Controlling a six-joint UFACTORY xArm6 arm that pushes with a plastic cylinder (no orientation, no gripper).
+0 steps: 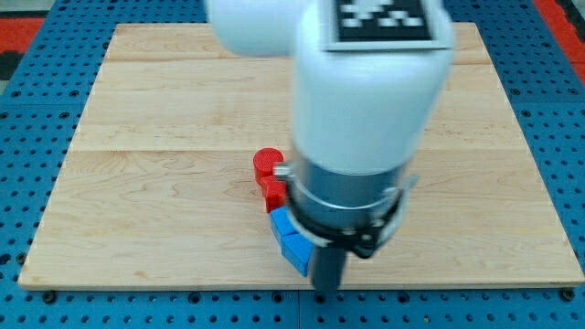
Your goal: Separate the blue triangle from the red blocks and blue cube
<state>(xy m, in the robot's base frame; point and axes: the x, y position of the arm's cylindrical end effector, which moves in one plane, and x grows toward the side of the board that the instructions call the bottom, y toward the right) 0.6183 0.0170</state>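
A cluster of blocks lies at the bottom middle of the wooden board (164, 137), partly hidden by my arm. A red round block (266, 163) is at the cluster's top, with a second red block (272, 192) just below it. Below these sit two blue blocks that touch each other: the upper one (284, 223) looks like a cube, and the lower one (296, 254) has a shape I cannot make out. My dark rod comes down just right of the lower blue block, and my tip (326, 290) is close to the board's bottom edge, right beside that block.
My white arm body (366, 100) and its dark collar (343, 206) hide the board's middle and whatever lies to the right of the cluster. A blue pegboard table (37, 110) surrounds the board. The board's bottom edge (183, 285) is near the cluster.
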